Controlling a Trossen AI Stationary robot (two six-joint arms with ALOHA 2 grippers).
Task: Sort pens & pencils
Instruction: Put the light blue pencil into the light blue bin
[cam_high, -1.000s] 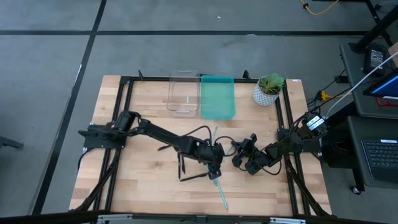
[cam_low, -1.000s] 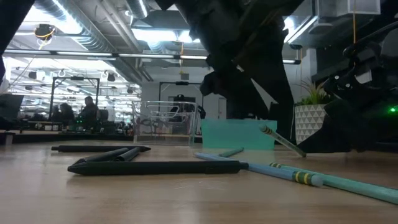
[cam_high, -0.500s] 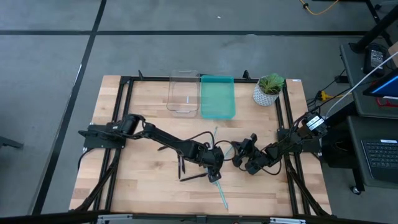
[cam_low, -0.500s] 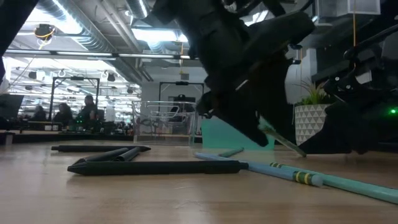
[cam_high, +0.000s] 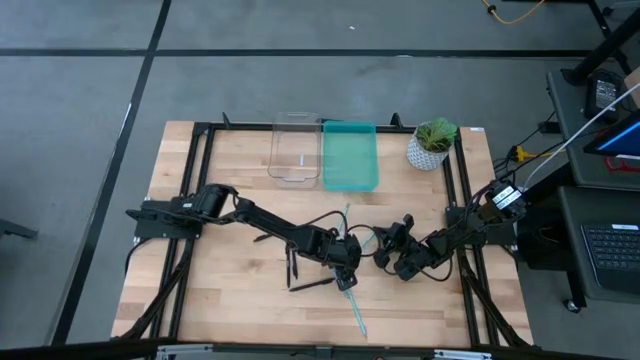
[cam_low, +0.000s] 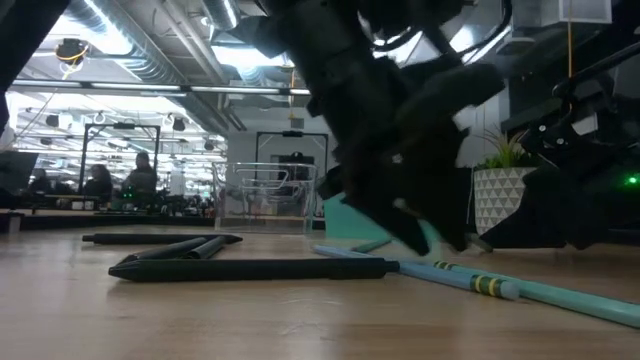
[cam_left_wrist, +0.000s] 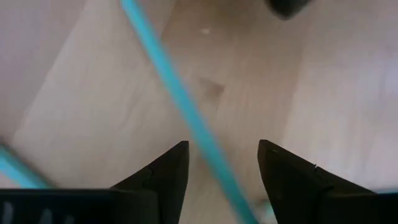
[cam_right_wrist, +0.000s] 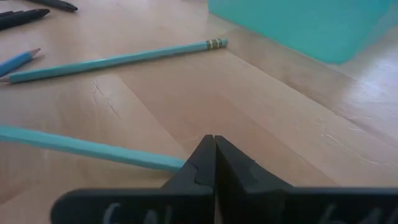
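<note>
In the left wrist view my left gripper (cam_left_wrist: 222, 149) points down at the table, open, with one finger on each side of a teal pencil (cam_left_wrist: 168, 74) and no contact showing. The high view places that gripper (cam_high: 347, 268) mid-table, over the upper end of the pencil (cam_high: 357, 315). A second teal pencil (cam_high: 345, 215) lies flat toward the bins. Four black pens (cam_high: 292, 265) (cam_high: 310, 286) lie flat just left of the gripper. My right gripper (cam_high: 383, 248) waits low beside it, shut (cam_right_wrist: 214, 140), with a teal pencil (cam_right_wrist: 87, 149) running close past its fingers.
A clear bin (cam_high: 294, 150) and a teal bin (cam_high: 350, 155) stand side by side at the far edge, with a potted plant (cam_high: 432, 145) to their right. In the low view the black pens (cam_low: 250, 268) and teal pencils (cam_low: 470, 283) lie across the foreground.
My left gripper has come down toward the teal pencil, tipping as it descended. The pencils and pens have stayed where they were.
</note>
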